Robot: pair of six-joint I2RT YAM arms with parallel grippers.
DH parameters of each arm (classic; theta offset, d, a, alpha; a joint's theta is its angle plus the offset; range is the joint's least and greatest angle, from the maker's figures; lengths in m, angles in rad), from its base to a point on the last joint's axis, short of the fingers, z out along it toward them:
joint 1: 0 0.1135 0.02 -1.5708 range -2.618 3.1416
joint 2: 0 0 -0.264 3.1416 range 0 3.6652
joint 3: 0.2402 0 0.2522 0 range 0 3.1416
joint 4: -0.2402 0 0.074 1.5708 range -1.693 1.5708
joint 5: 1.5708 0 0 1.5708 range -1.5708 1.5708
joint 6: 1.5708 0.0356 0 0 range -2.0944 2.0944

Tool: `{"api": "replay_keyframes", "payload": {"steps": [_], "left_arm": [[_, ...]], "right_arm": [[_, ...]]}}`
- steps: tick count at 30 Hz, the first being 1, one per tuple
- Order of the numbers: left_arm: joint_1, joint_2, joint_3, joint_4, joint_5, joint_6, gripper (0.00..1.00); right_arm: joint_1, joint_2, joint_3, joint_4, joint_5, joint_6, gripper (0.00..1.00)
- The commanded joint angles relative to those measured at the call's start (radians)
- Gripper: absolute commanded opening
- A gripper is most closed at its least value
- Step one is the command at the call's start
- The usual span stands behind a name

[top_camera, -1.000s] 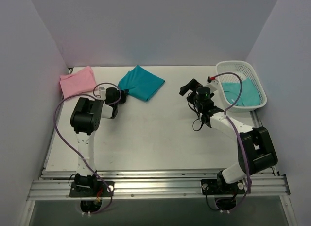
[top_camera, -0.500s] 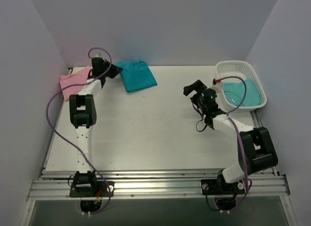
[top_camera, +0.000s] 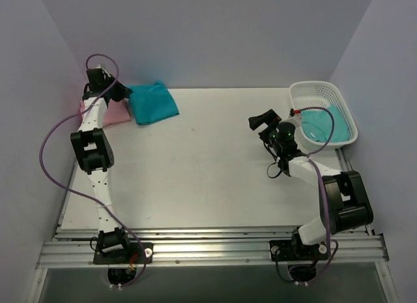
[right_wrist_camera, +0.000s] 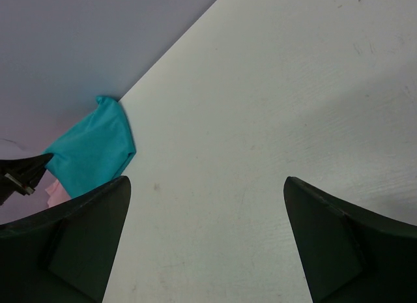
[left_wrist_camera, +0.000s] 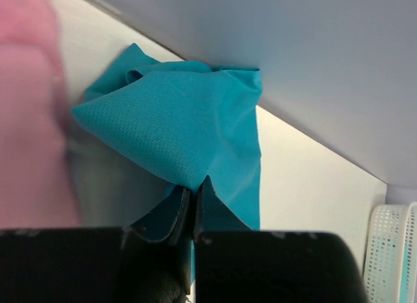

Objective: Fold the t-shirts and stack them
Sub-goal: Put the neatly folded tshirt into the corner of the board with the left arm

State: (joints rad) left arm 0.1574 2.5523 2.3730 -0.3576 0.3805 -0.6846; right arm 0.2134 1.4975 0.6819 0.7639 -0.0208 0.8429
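A folded teal t-shirt point(top_camera: 154, 102) lies at the back left of the table, its left edge next to the pink t-shirt point(top_camera: 118, 113). My left gripper point(top_camera: 124, 93) is stretched into the back left corner and is shut on the teal t-shirt's point(left_wrist_camera: 176, 120) edge, pinched between its fingertips point(left_wrist_camera: 193, 186). The pink t-shirt point(left_wrist_camera: 26, 120) is a blur to the left of them. More teal t-shirts point(top_camera: 324, 125) lie in the basket. My right gripper point(top_camera: 264, 118) hovers open over bare table point(right_wrist_camera: 205, 180), far from the folded teal t-shirt point(right_wrist_camera: 91, 153).
A white mesh basket point(top_camera: 339, 101) stands at the back right, just right of my right arm; its rim point(left_wrist_camera: 394, 251) shows in the left wrist view. Walls close in the table at the back and on both sides.
My left arm has swung left and back, carrying the teal t-shirt from the middle back over to the pink one. The right gripper has drifted slightly right, still open.
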Motion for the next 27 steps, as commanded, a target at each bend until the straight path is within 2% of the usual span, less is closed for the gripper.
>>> {"api": "replay_keyframes", "payload": {"steps": [1, 5, 10, 18, 24, 27], "left_arm": [[0.044, -0.064, -0.046, -0.04, -0.003, 0.042, 0.02], [0.073, -0.092, -0.071, -0.032, -0.015, 0.02, 0.02], [0.088, -0.084, 0.011, -0.112, -0.026, 0.039, 0.02], [0.137, -0.13, 0.049, -0.159, -0.028, 0.057, 0.02], [0.163, -0.078, 0.279, -0.324, -0.046, 0.106, 0.02], [0.198, -0.092, 0.302, -0.348, -0.063, 0.111, 0.02]], "right_arm": [[-0.012, -0.014, -0.013, 0.087, -0.048, 0.019, 1.0], [-0.019, 0.007, -0.018, 0.113, -0.073, 0.027, 1.0], [-0.026, 0.021, -0.024, 0.138, -0.094, 0.038, 1.0], [-0.04, 0.043, -0.033, 0.19, -0.131, 0.059, 1.0], [-0.04, 0.059, -0.035, 0.213, -0.148, 0.07, 1.0], [-0.043, 0.06, -0.036, 0.219, -0.157, 0.074, 1.0]]}}
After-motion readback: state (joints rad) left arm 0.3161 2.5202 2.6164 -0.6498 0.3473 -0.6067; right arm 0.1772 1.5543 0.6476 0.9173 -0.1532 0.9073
